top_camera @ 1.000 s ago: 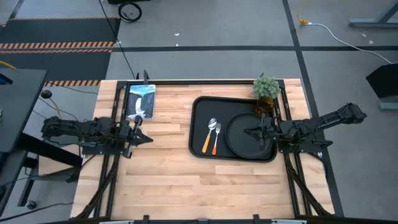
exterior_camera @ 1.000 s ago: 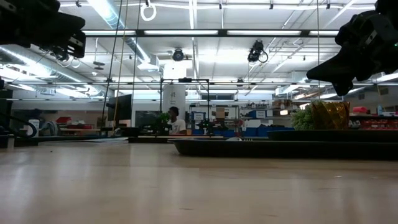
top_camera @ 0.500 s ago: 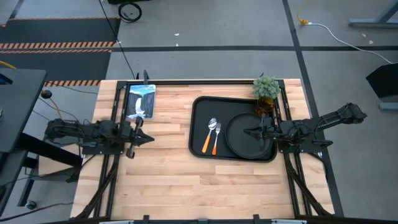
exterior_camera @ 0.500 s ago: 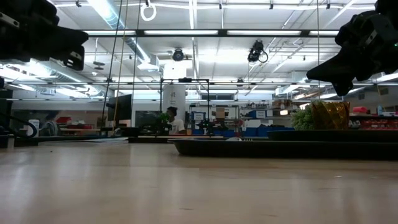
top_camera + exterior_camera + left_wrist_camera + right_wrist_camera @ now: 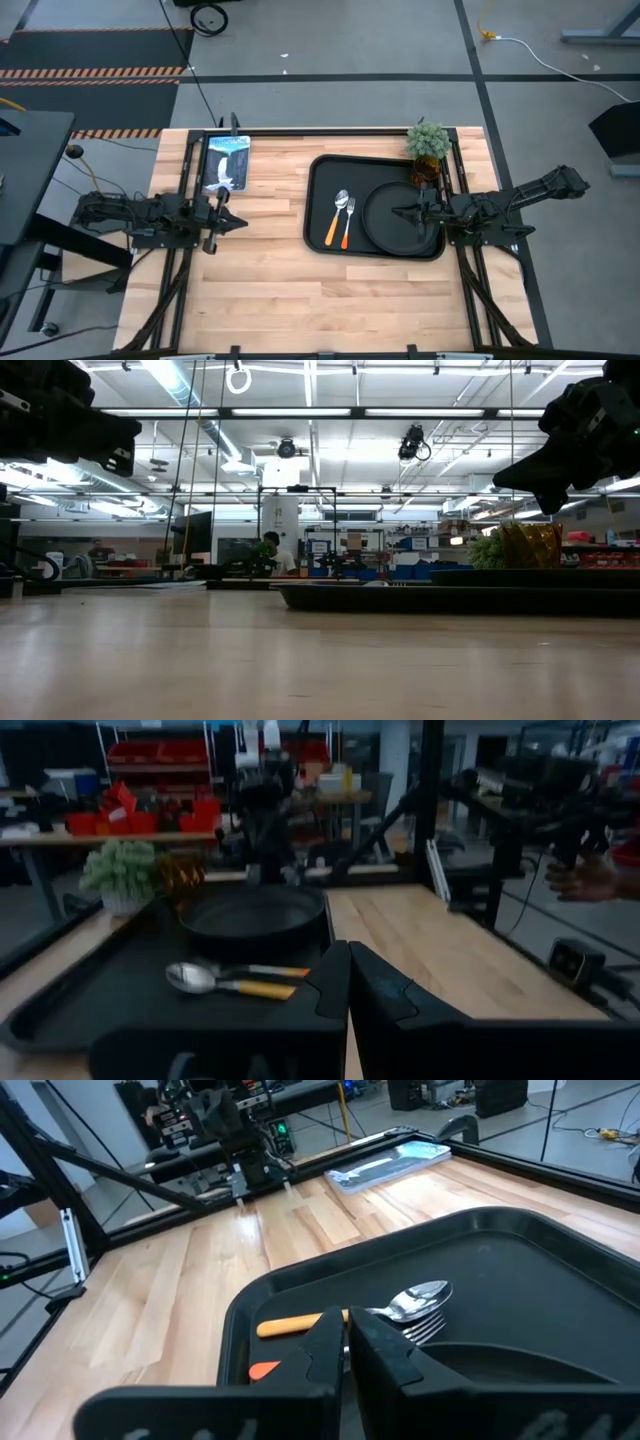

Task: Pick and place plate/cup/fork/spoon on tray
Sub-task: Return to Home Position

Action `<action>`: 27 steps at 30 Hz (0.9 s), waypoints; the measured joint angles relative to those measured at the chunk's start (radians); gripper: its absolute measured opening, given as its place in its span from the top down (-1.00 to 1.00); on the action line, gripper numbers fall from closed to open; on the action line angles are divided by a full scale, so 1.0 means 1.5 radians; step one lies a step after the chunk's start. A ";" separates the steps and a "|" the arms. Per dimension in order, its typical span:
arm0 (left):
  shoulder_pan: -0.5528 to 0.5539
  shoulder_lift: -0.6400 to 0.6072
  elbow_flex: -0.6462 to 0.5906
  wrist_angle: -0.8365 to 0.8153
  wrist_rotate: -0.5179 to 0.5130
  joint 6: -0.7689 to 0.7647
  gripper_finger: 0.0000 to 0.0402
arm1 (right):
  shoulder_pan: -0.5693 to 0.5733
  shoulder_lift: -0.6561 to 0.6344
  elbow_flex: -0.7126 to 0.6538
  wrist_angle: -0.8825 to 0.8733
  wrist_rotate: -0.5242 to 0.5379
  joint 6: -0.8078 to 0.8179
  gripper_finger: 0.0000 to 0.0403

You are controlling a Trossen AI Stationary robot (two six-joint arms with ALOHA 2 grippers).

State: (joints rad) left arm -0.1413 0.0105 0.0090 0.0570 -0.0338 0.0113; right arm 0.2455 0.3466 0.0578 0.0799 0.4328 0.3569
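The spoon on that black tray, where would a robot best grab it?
Probably by the orange handle of the spoon, coming straight down from above. It lies flat on the tray with the fork close beside it, so the jaws should close across the handle's free end.

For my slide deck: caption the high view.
Plate, spoon and fork lie on the tray; both grippers shut.

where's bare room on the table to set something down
Bare wood lies between the left tool and the tray, and along the near edge. It is crowded inside the tray: spoon, fork, plate, with the right tool over the plate.
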 joint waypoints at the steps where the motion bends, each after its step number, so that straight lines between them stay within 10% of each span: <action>1: 0.000 0.000 0.000 -0.010 0.000 0.000 0.96 | 0.000 0.000 0.000 0.000 0.000 -0.001 0.87; 27: 0.000 0.006 0.000 -0.003 0.000 0.088 0.95 | 0.000 0.000 0.000 0.000 0.000 -0.151 0.87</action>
State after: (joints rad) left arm -0.1410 0.0193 0.0086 0.0524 -0.0341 0.1429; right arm 0.2456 0.3466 0.0578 0.0799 0.4332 0.1310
